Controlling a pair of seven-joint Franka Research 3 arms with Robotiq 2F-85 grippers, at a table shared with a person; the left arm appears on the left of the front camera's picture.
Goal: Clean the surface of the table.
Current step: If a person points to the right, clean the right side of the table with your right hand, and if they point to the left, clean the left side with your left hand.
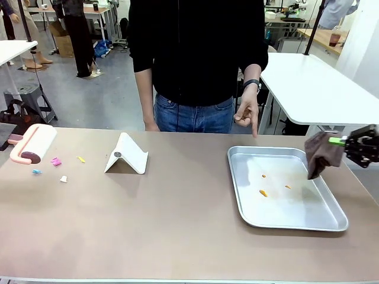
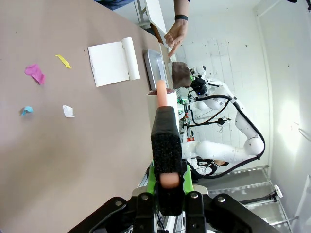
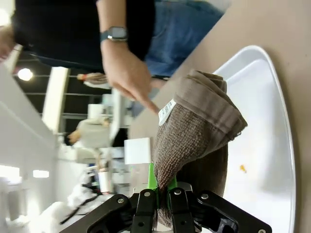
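1. We see the table [image 1: 177, 231], a beige-brown top spanning the front view. Its long axis runs left to right, with one long edge facing the robot and the other facing the person.
2. The right tool [image 1: 350, 145] hangs over the table's right end. Its jaws are pinched tight on a brown cloth [image 1: 321, 155], which droops over the right side of a metal tray [image 1: 284, 220].
3. A few orange crumbs [image 1: 263, 193] lie in the tray.
4. The person's hand [image 1: 247, 111] points one finger down, near the tray's far rim.
5. The left tool [image 2: 168, 180] is closed around the pink handle of a lint roller [image 1: 34, 144] at the table's left end.
6. Near the roller, small scraps lie on the bare top: a pink scrap [image 1: 56, 161], a yellow scrap [image 1: 80, 159], a blue scrap [image 1: 37, 171] and a white scrap [image 1: 63, 178].
7. A white folded stand [image 1: 126, 155] sits just to the right of the scraps, well apart from the tray.
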